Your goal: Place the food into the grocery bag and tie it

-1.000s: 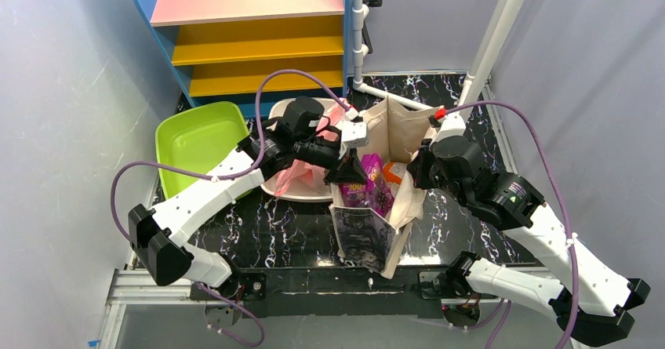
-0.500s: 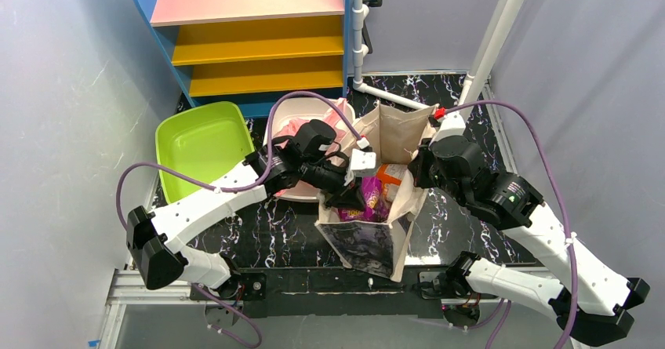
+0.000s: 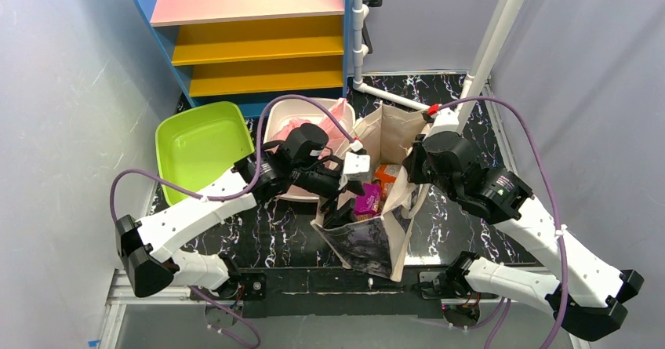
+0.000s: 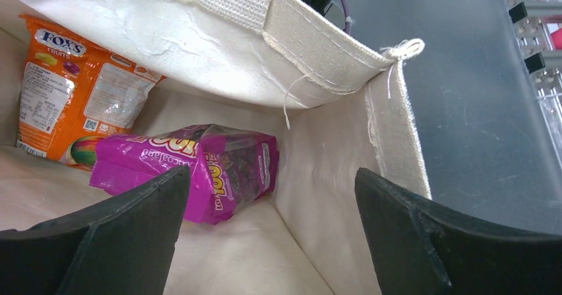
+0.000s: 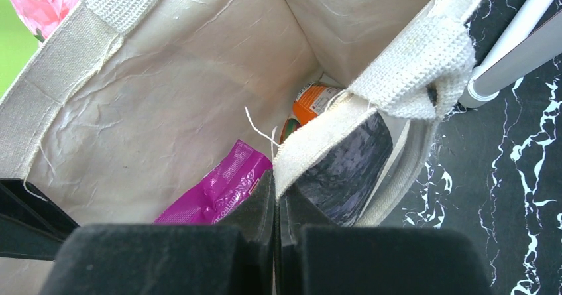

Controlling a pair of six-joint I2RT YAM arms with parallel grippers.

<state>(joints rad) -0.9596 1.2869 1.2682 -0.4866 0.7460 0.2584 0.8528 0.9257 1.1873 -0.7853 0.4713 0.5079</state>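
Note:
The grocery bag, a beige canvas tote (image 3: 368,243) with a dark printed panel, stands open at mid-table. Food lies on its floor: a magenta snack packet (image 4: 199,166) and an orange Fox's packet (image 4: 73,89), also seen from above as the magenta packet (image 3: 366,202) and the orange packet (image 3: 387,175). My left gripper (image 4: 272,176) hangs inside the tote's mouth, open and empty, just above the magenta packet. My right gripper (image 5: 276,182) is shut on the tote's right rim (image 5: 331,132), holding it up.
A white basin (image 3: 286,114) holding crumpled pink plastic (image 3: 321,121) sits behind the tote on the left. A lime green tub (image 3: 200,141) lies further left. A coloured shelf unit (image 3: 251,35) stands at the back, and a white pipe frame (image 3: 494,35) at the back right.
My left gripper came down into the tote with the magenta packet and opened; the packet now lies loose on the bottom. The right gripper kept its hold on the rim.

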